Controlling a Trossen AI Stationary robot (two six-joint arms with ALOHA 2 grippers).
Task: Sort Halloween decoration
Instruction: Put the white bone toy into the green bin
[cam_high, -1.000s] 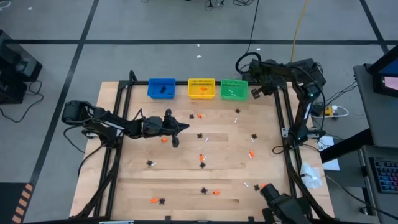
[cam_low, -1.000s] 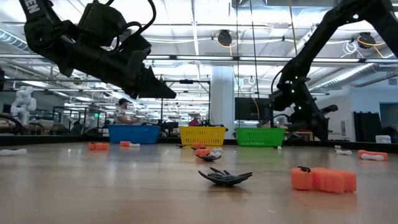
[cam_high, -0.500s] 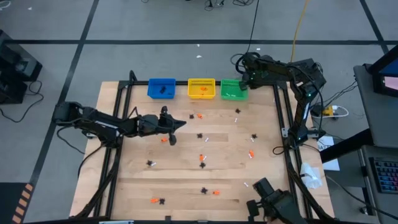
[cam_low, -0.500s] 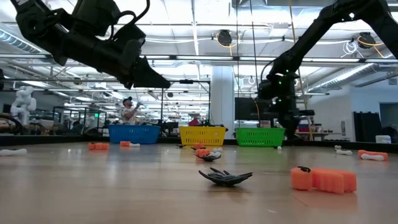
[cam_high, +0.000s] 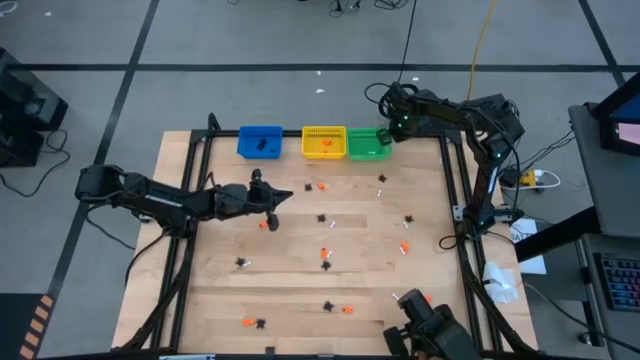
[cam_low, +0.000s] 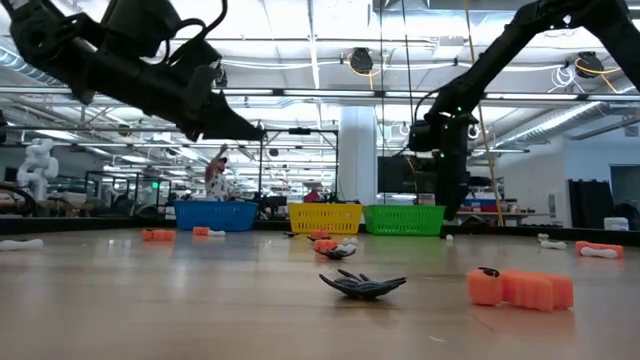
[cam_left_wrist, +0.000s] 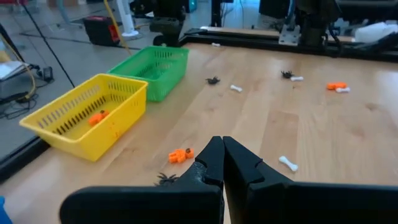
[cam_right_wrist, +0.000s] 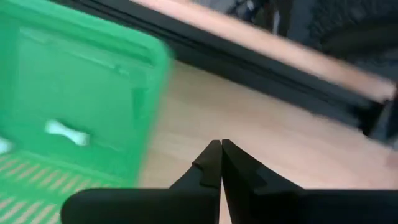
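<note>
The left claw, fingers together and empty, hangs over the counter's centre-left, with an orange trinket just below it in the high view and a black spider to its right. Farther off, at upper right, the right claw, also closed and empty, sits beside the green bin, which holds a white bone.

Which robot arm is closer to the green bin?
The right. Its pincer is right beside the green bin, at its far corner. The left pincer hangs over the table's middle, well short of it.
</note>
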